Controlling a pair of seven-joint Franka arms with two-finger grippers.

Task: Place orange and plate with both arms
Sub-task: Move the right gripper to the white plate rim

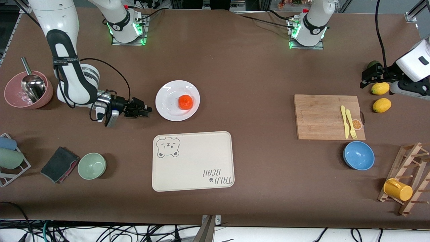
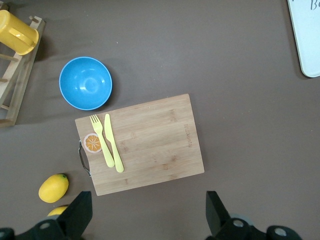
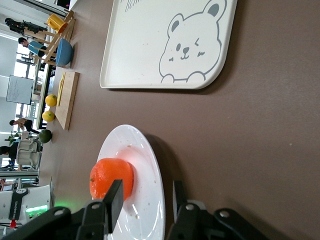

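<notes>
We note the orange (image 1: 185, 102) sits in the white plate (image 1: 168, 101), toward its left-arm side; the plate lies on the table farther from the front camera than the bear tray (image 1: 201, 158), which holds nothing. The pink bowl (image 1: 13, 97) at the right arm's end holds a metal scoop (image 1: 32, 85). The blue bowl (image 1: 358, 155) and green bowl (image 1: 92, 165) hold nothing.

Right wrist view adds what the front view lacks: the right gripper's fingers (image 3: 114, 197) are parted, nothing between them, set just short of the plate's (image 3: 150, 170) rim. Left wrist view shows the cutting board (image 2: 150, 145) with yellow fork (image 2: 101, 140) and knife (image 2: 113, 142).

Right gripper (image 1: 146, 109) is low and slanted, beside the plate. Left gripper (image 1: 366, 80) hangs above the lemons (image 1: 381, 105), jaws wide apart and empty; that arm waits.
</notes>
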